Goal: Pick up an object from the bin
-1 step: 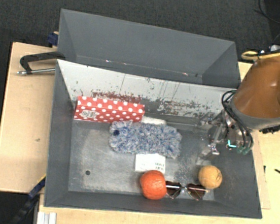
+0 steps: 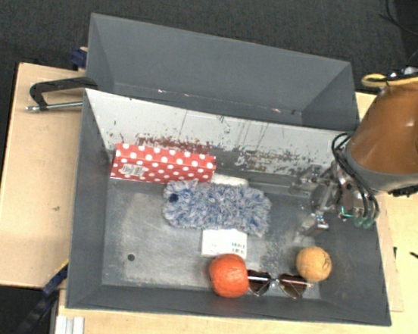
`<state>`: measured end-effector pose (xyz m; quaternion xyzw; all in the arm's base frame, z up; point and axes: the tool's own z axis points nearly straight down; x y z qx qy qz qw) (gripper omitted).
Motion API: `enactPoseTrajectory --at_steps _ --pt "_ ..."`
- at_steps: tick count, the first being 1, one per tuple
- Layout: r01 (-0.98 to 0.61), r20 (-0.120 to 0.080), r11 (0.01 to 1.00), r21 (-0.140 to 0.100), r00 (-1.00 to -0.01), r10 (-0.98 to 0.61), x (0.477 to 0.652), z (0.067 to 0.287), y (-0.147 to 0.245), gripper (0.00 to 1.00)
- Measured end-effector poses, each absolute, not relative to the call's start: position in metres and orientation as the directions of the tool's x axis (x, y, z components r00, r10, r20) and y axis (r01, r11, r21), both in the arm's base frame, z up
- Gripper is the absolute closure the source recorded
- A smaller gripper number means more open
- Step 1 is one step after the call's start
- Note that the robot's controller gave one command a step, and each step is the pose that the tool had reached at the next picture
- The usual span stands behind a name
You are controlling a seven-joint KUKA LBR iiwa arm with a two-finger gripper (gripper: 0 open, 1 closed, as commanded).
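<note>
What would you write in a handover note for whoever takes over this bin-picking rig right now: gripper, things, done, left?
Gripper: low at the right side of the bin, just behind the tan ball, nothing visibly held.
Things: red dotted box back left; fluffy blue duster in the middle; white card, orange ball, sunglasses along the front.
Done: nothing lifted; all lie on the floor.
Left: grasp and lift one; the tan ball is nearest.

Arm (image 2: 399, 126) cut off at right edge, sunglasses (image 2: 292, 287) partly behind orange ball (image 2: 230, 275) — label (image 2: 224, 243) print unreadable
</note>
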<state>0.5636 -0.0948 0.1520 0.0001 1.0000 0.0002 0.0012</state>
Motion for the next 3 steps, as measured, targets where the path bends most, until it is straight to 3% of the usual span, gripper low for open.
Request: enactPoseTrajectory --at_steps 1,2,3 --pt "-0.064 -0.001 0.998 0.000 -0.998 -0.064 0.511 0.080 -0.108 0.00" --pt "-0.043 -0.007 0.999 0.000 -0.999 -0.043 0.495 0.074 -0.070 1.00" --pt "-0.043 -0.007 0.999 0.000 -0.999 -0.043 0.495 0.074 -0.070 1.00"
